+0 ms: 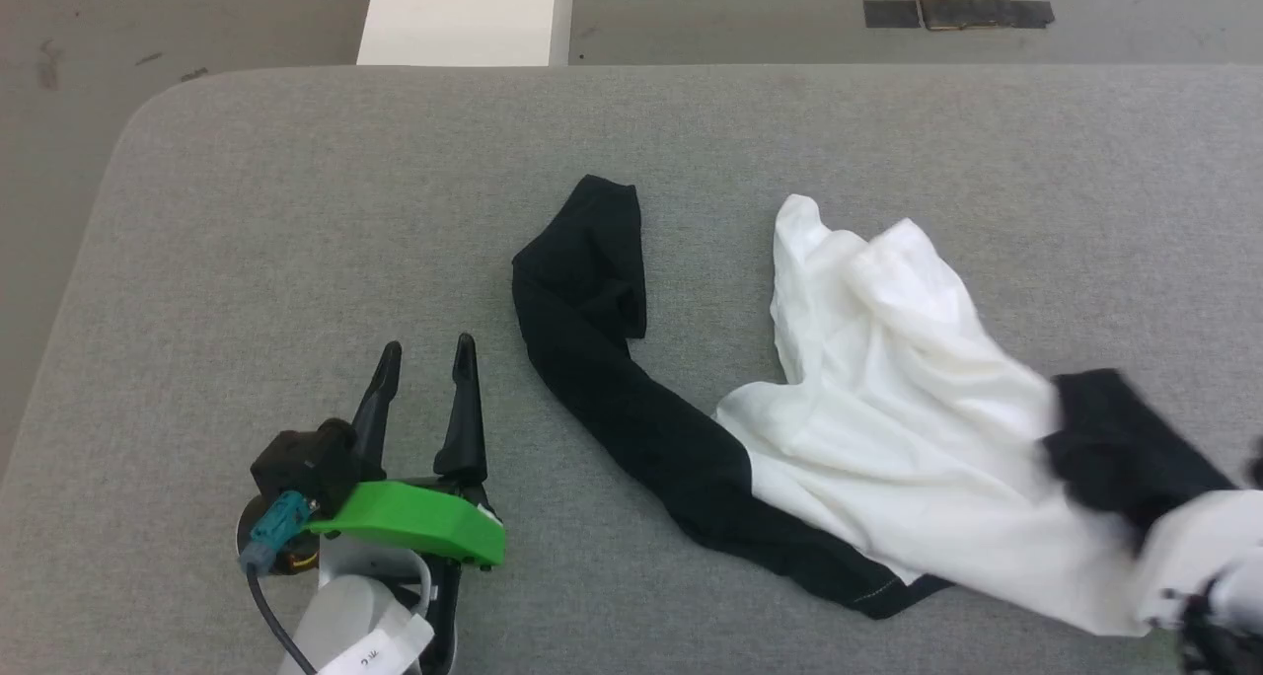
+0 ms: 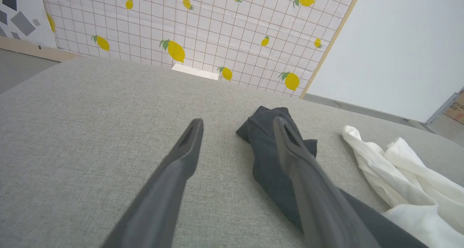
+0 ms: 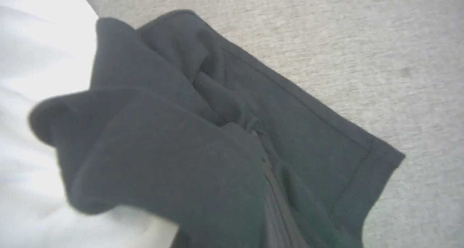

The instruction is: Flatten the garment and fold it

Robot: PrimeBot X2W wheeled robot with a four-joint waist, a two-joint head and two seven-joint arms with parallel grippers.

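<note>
Right wrist view: right gripper [image 3: 261,150] clamps the black sleeve [image 3: 156,150] of the soft white-bodied, black-sleeved shirt [image 1: 888,409], frame centre. Left gripper [image 1: 428,344] spread, idle. Draw sleeve outward, low, quickly.

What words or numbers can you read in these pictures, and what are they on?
On the white tag, bottom of the head view: dark marks, too small and tilted to read.
On the cardboard box, right edge of the left wrist view: reddish print, too blurred to read.
On the garment: no writing visible.
</note>
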